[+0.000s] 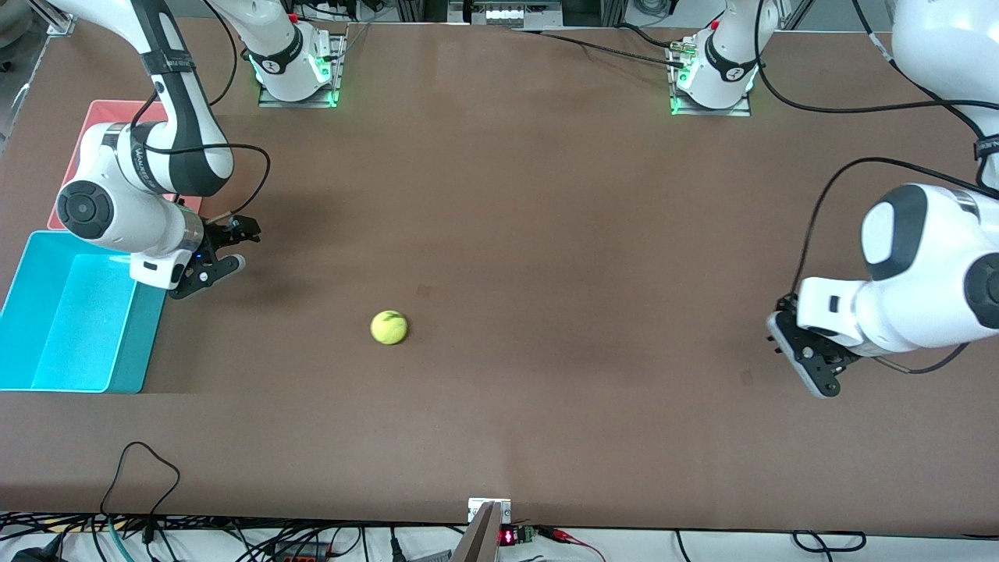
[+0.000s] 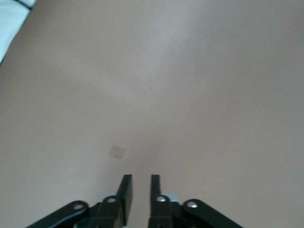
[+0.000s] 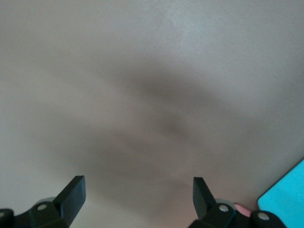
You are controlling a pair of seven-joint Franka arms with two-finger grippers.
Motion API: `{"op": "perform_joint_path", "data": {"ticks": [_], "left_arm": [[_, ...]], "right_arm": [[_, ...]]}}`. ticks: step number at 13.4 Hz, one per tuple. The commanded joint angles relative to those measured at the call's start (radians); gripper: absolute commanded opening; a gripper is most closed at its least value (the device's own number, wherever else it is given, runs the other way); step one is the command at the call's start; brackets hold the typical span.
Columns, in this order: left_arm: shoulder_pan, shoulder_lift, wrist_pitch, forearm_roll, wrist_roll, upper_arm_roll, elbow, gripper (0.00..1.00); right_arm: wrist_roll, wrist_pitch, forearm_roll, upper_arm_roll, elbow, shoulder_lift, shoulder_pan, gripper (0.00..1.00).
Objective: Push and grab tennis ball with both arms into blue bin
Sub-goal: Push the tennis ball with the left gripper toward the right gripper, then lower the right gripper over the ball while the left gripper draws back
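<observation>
The tennis ball (image 1: 389, 327) lies on the brown table near its middle, somewhat toward the right arm's end. The blue bin (image 1: 74, 312) stands at the right arm's end of the table; a corner of it shows in the right wrist view (image 3: 287, 190). My right gripper (image 1: 243, 246) hangs well above the table beside the bin, open and empty (image 3: 138, 179). My left gripper (image 1: 815, 378) is high over the table at the left arm's end, well away from the ball, its fingers nearly together and empty (image 2: 141, 176). Neither wrist view shows the ball.
A pink bin (image 1: 101, 117) stands beside the blue bin, farther from the front camera, partly covered by the right arm. Small tape patches mark the table (image 1: 424, 290) (image 2: 117, 151). Cables run along the table's front edge (image 1: 140, 468).
</observation>
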Motion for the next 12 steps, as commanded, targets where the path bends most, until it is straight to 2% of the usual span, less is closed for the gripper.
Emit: {"op": "perform_joint_path", "data": {"ticks": [1, 2, 4, 6, 8, 10, 12], "left_arm": [[-0.033, -0.045, -0.022, -0.022, -0.227, 0.029, -0.002, 1.0], [-0.067, -0.057, -0.022, -0.022, -0.304, 0.076, -0.002, 1.0], [-0.18, -0.095, -0.023, -0.024, -0.463, 0.217, -0.004, 1.0], [-0.179, -0.138, -0.034, -0.022, -0.597, 0.239, -0.004, 1.0], [-0.166, -0.173, -0.028, -0.027, -0.677, 0.283, -0.004, 1.0], [-0.126, -0.215, -0.032, -0.079, -0.685, 0.294, -0.005, 1.0], [-0.11, -0.293, -0.049, -0.112, -0.747, 0.294, -0.068, 1.0]], "right_arm": [[-0.185, 0.038, 0.004, 0.002, 0.017, 0.032, -0.035, 1.0], [-0.249, 0.065, 0.004, 0.002, 0.019, 0.045, -0.048, 1.0], [-0.358, 0.1, 0.004, 0.002, 0.046, 0.084, -0.066, 1.0], [-0.511, 0.115, 0.005, 0.002, 0.094, 0.13, -0.071, 1.0], [-0.57, 0.123, 0.005, 0.003, 0.108, 0.142, -0.069, 1.0], [-0.61, 0.154, 0.005, 0.003, 0.109, 0.153, -0.063, 1.0], [-0.647, 0.177, 0.012, 0.003, 0.114, 0.168, -0.066, 1.0]]}}
